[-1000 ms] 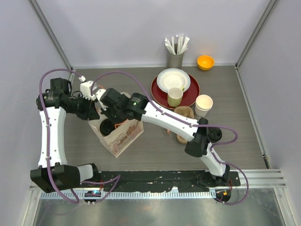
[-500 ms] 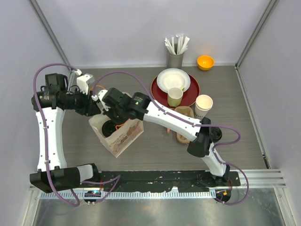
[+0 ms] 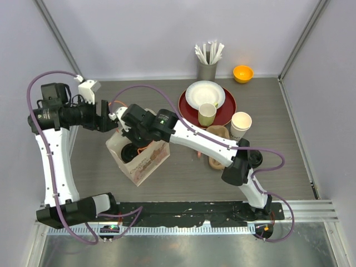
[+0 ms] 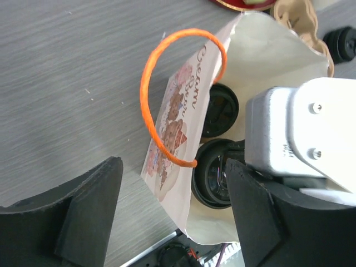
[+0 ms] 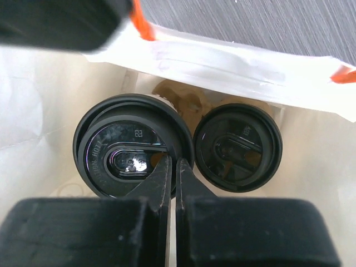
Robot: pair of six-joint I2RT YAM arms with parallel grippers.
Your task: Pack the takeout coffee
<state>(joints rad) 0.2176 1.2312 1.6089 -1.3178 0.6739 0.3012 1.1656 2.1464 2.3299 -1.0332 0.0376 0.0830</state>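
Inside the bag point(image 5: 233, 61), the cup point(image 5: 130, 161) is pinched by its lid rim in the right end effector point(image 5: 173, 167); the left end effector point(image 4: 173, 183) is spread wide, empty. Light, crushable paper is expected tbh.

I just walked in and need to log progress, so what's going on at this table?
Two robot arms are packing takeout coffee into a paper bag. Both lidded cups stand side by side inside it. The right claw reaches down into the bag, its fingers shut at the rim of one cup's lid. Whether it actually grips that rim is unclear. The left claw hangs open beside the bag, holding nothing, near the orange handle.
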